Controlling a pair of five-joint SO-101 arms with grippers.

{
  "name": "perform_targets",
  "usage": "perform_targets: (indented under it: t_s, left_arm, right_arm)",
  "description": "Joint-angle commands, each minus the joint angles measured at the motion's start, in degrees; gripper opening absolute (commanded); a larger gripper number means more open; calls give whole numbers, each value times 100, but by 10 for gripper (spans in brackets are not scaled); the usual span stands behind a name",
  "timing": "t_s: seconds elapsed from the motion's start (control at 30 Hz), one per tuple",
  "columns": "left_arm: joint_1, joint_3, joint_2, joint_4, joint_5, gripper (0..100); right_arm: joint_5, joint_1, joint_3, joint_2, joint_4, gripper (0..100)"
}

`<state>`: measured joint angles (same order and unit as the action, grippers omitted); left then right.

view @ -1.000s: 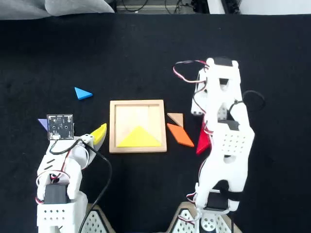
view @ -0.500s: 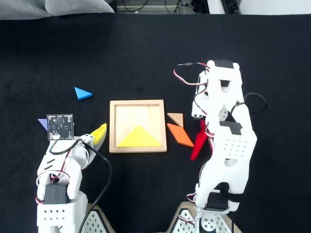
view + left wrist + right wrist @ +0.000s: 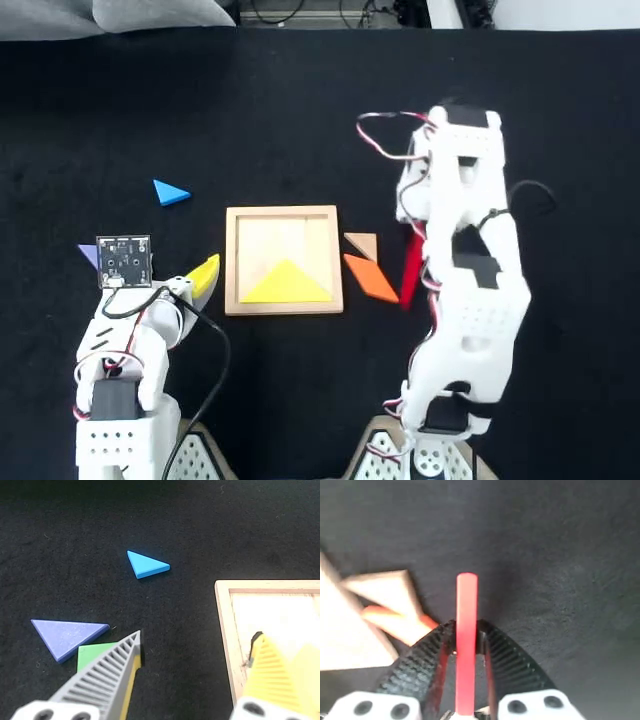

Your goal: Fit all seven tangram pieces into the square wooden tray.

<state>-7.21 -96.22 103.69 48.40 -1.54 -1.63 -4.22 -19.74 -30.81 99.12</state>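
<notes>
The square wooden tray [image 3: 232,262] lies mid-table with a yellow triangle [image 3: 287,284] inside, against its near wall. My right gripper [image 3: 411,268] is shut on a red piece [image 3: 409,272], held edge-on just right of the tray; the black fingers [image 3: 431,652] clamp the red piece [image 3: 466,630] from both sides. An orange parallelogram [image 3: 370,277] and a tan triangle [image 3: 362,244] lie between tray and red piece. My left gripper [image 3: 195,642] stands open left of the tray [image 3: 223,625], above bare cloth. A blue triangle [image 3: 147,566], purple triangle [image 3: 67,635] and green square [image 3: 96,652] lie nearby.
Black cloth covers the table. The blue triangle [image 3: 170,192] and purple triangle [image 3: 88,256] sit on the left side, the purple one partly under the left arm's camera board [image 3: 124,260]. Grey fabric [image 3: 120,14] lies at the far edge.
My right arm has swung toward the far side with the red piece, which shifted a little farther and closer to the orange parallelogram. The left arm has kept still.
</notes>
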Motion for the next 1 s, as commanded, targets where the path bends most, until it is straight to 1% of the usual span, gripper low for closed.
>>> perform_targets:
  t_s: [0.0, 0.17, 0.3, 0.43, 0.57, 0.63, 0.7, 0.83, 0.97]
  left_arm:
    - [13, -119, 26, -105, -26, 338]
    - [13, -119, 26, -105, -26, 338]
    - [-48, -119, 26, -97, -26, 338]
    - [-567, -119, 44, -88, 26, 338]
    - [-1508, -101, 53, 9, 18, 338]
    - [-1930, -4, 62, 220, -9, 338]
    - [-2193, 40, 62, 396, -9, 338]
    - [-2220, 13, 62, 396, -9, 338]
    - [-1859, -22, 62, 387, -18, 338]
  right_arm:
    - [255, 325, -66, 1007, 202, 28]
    - [264, 782, 119, 1851, 202, 31]
    - [202, 1521, 48, 2123, 202, 32]
    - [-484, 2251, -286, 1974, 105, 41]
    - [-1134, 2787, -901, 1411, 105, 87]
    - [-1319, 3015, -1218, 1015, 114, 88]
    - [-1477, 3209, -1569, 585, 97, 88]
    - [-1644, 3411, -2563, -356, 132, 74]
    - [-1609, 3297, -3389, -1068, 193, 53]
